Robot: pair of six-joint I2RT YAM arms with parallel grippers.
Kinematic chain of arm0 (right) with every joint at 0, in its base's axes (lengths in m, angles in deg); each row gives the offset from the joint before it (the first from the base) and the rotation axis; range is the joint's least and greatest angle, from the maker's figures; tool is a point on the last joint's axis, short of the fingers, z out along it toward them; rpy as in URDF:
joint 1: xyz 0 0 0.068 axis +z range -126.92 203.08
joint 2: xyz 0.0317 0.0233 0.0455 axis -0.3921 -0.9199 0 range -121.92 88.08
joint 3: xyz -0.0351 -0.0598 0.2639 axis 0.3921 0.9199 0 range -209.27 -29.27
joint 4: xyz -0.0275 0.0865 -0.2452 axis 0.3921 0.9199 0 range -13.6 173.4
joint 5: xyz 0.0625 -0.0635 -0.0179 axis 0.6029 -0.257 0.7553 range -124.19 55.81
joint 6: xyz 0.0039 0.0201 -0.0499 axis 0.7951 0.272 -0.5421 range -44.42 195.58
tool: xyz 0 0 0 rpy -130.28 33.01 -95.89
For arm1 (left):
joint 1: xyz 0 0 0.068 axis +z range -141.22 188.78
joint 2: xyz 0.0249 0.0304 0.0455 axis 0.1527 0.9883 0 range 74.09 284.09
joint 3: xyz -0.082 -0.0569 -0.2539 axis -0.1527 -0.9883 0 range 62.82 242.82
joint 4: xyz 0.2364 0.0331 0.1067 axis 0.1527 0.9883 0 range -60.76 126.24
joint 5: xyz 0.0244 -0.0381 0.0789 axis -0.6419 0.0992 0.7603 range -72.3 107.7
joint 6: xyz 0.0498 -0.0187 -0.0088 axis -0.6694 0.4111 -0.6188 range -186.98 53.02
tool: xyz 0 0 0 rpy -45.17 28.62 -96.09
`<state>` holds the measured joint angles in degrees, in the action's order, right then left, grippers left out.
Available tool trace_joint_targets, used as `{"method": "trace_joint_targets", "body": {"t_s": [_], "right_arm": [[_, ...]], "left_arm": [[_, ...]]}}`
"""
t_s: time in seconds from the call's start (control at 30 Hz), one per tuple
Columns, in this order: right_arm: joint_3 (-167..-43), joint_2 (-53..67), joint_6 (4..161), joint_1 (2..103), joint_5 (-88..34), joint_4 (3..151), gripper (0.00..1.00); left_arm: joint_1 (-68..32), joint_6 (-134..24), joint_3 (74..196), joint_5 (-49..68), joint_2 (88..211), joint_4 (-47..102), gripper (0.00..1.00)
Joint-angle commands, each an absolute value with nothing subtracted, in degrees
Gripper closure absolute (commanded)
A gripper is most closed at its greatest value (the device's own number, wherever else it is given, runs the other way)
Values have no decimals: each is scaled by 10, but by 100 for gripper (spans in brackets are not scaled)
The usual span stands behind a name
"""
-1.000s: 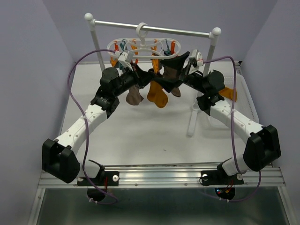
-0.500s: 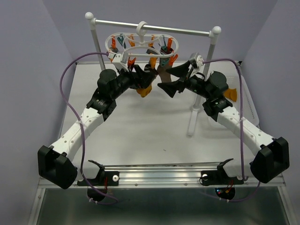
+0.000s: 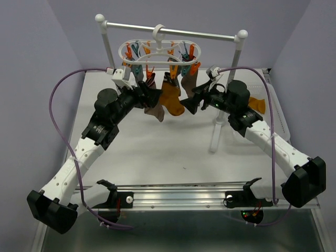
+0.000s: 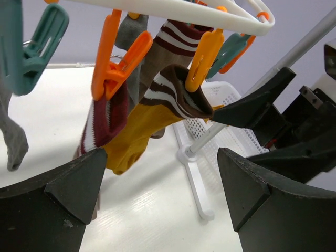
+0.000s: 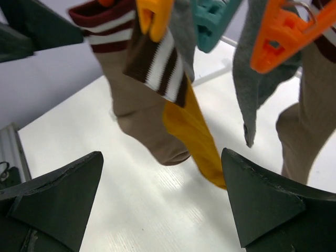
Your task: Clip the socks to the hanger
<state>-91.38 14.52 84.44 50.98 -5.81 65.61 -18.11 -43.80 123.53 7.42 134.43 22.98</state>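
Hanging: socks (image 3: pixel 170 100) clipped on hanger (image 3: pixel 158 46) — white table (image 3: pixel 157 152) | lilac walls (image 3: pixel 31 52) | left fingers (image 4: pixel 68 184), right fingers (image 5: pixel 58 194) spread, empty.

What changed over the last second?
The left gripper opened, letting go at the hanger, and drew back toward its base; the right gripper eased back too. The mustard sock now hangs clipped. Right gripper stayed open; rack unmoved.

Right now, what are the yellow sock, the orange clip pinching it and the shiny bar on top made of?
Yellow sock: soft knitted fabric, matte; it droops and shows a fine knit texture, with a brown and white striped cuff. Orange clip: looks like hard plastic, smooth and slightly glossy, one moulded colour. Shiny bar: probably metal, silvery with a bright sheen along it.
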Motion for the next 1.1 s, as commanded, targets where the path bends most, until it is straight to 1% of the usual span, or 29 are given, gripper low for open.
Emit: {"method": "trace_joint_targets", "body": {"t_s": [0.0,0.1,0.3,0.5,0.53,0.67,0.73,0.93,1.07], "right_arm": [[-913,168,809,516,-107,710,0],[-886,185,810,516,-136,715,0],[-848,231,808,516,-208,737,0],[-845,254,827,516,-318,762,0],[-847,256,837,516,-366,762,0],[-848,270,850,516,-450,762,0],[-846,277,851,516,-468,762,0],[-844,290,845,516,-462,762,0],[-839,297,845,516,-459,762,0]], "left_arm": [[-181,-454,1214,90,1310,236,1],[-181,-446,1202,75,1303,231,1],[-181,-488,1185,-12,1289,214,1],[-181,-488,1168,-6,1295,213,1],[-182,-486,1167,-3,1298,212,1],[-181,-461,1175,46,1320,200,1],[-181,-442,1191,90,1334,200,1],[-180,-423,1232,237,1351,214,1],[-177,-430,1275,263,1371,220,1]]}}
